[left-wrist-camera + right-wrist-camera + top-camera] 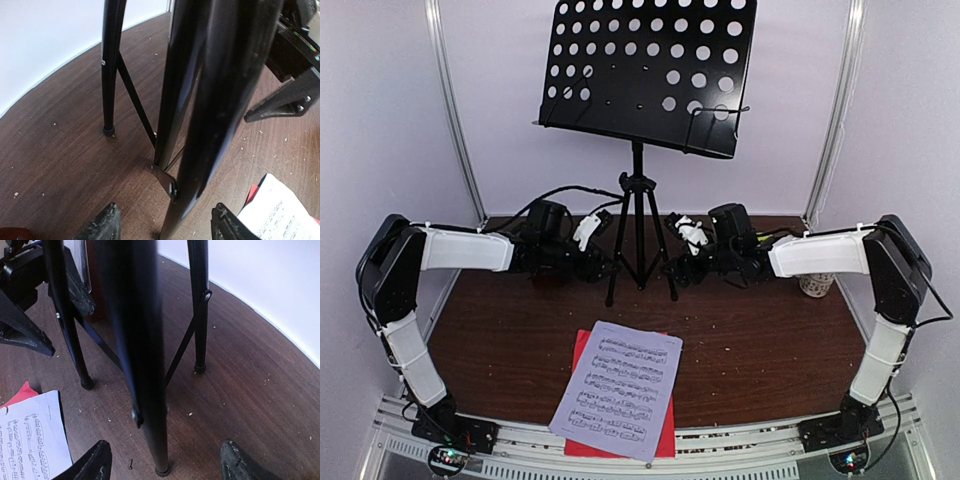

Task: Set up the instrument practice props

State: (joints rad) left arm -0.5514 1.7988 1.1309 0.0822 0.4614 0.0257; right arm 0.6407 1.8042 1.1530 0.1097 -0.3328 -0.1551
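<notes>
The music stand is standing upright at the back middle of the table, its tripod legs spread and its desk carrying nothing. The white sheet is lying on the red sheet, flat near the front edge, so I'd say both are waiting to go up. The left gripper and right gripper are each straddling a stand leg, jaws wide, gripping nothing. I'm not making out the metronome for certain.

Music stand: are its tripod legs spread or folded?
Spread. The music stand stands upright, its three feet apart on the table.
</notes>
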